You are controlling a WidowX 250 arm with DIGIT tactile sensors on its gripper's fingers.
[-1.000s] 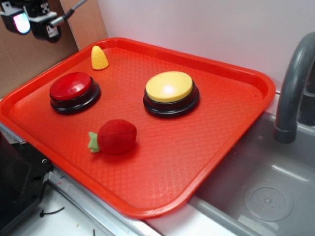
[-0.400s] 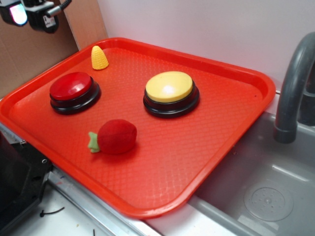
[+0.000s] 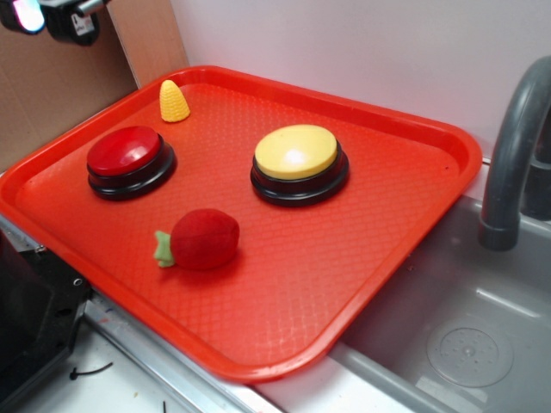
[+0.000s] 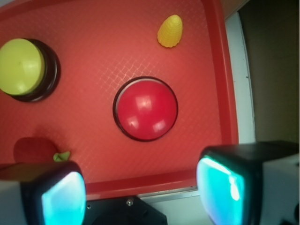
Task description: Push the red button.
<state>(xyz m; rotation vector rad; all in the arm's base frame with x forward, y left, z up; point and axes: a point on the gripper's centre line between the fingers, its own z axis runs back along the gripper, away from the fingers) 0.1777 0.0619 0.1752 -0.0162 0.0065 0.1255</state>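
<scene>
Over the last second the pincer (image 3: pixel 47 15) has climbed toward the upper left corner of the exterior view, so only its lower edge shows there; nothing on the tray has shifted. From the wrist view its two fingers (image 4: pixel 234 187) stand wide apart with nothing between them.

At the left side of the tray sits the red button (image 3: pixel 126 151), its glossy dome on a black base, unpressed as far as I can judge. It lies well below the pincer, slightly ahead of the gap between the fingers in the wrist view.

To press it well, I would narrow the pincer, centre it over the dome's crown and come straight down, so the tip does not slide off the curved cap.

Around it, the red tray (image 3: pixel 448 142) also holds a small yellow corn toy (image 3: pixel 174 101) just behind the button, a yellow button (image 3: pixel 297 155) well to its right, and a plush strawberry (image 3: pixel 202 239) nearer the front edge. Beside the tray is a grey sink (image 3: pixel 482 344) with a faucet (image 3: pixel 512 155); the sink looks empty, though only part of it shows.
</scene>
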